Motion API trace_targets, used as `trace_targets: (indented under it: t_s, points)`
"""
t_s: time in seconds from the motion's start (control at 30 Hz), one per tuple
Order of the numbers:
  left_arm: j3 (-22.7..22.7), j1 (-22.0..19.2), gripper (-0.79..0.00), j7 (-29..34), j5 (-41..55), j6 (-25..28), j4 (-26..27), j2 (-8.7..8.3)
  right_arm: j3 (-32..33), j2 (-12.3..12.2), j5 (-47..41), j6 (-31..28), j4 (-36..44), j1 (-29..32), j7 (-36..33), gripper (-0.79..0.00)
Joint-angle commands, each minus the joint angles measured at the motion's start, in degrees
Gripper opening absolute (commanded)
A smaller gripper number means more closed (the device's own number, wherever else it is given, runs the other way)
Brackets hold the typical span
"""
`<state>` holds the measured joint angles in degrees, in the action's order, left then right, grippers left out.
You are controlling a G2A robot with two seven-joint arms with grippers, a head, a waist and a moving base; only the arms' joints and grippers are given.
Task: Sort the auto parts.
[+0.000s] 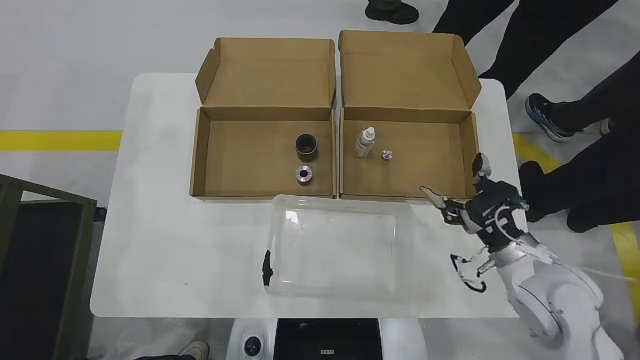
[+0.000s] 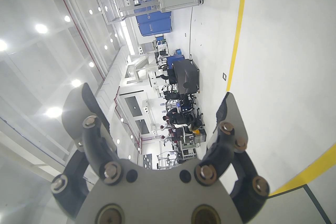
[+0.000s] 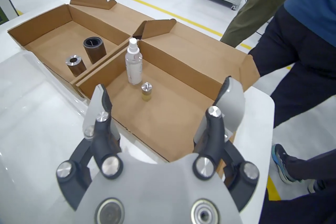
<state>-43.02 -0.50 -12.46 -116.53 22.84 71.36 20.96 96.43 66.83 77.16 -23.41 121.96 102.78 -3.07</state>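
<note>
Auto parts (image 3: 146, 92) boxed, beyond spread right fingers (image 3: 233, 101)

The boxes (image 1: 265, 70) are matt cardboard, the tray (image 1: 340, 250) clear plastic, the table (image 1: 160, 240) glossy.

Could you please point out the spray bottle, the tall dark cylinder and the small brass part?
spray bottle (image 3: 134, 69): right wrist view, clear body.
tall dark cylinder (image 3: 96, 53): right wrist view, side wall.
small brass part (image 3: 146, 96): right wrist view, lower body.
</note>
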Motion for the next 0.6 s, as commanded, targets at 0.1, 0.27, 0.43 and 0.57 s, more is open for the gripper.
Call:
trace_targets:
  t_s: [0.1, 0.27, 0.43, 0.57]
  points:
    - [0.0, 0.0, 0.0, 0.0, 0.0, 0.0, 0.0, 0.0, 3.9, 0.0, -0.1, 1.5, 0.7, 5.0, 3.1, 0.0]
    - [0.0, 0.0, 0.0, 0.0, 0.0, 0.0, 0.0, 0.0, 6.2, 0.1, -0.4, 2.9, 1.0, 8.7, 5.4, 0.0]
    - [0.0, 0.0, 0.0, 0.0, 0.0, 0.0, 0.0, 0.0, 6.6, 0.3, -0.7, 4.8, 0.5, 10.3, 6.5, 0.0]
    - [0.0, 0.0, 0.0, 0.0, 0.0, 0.0, 0.0, 0.0, 6.4, 0.4, -1.2, 4.9, 0.3, 10.6, 7.0, 0.0]
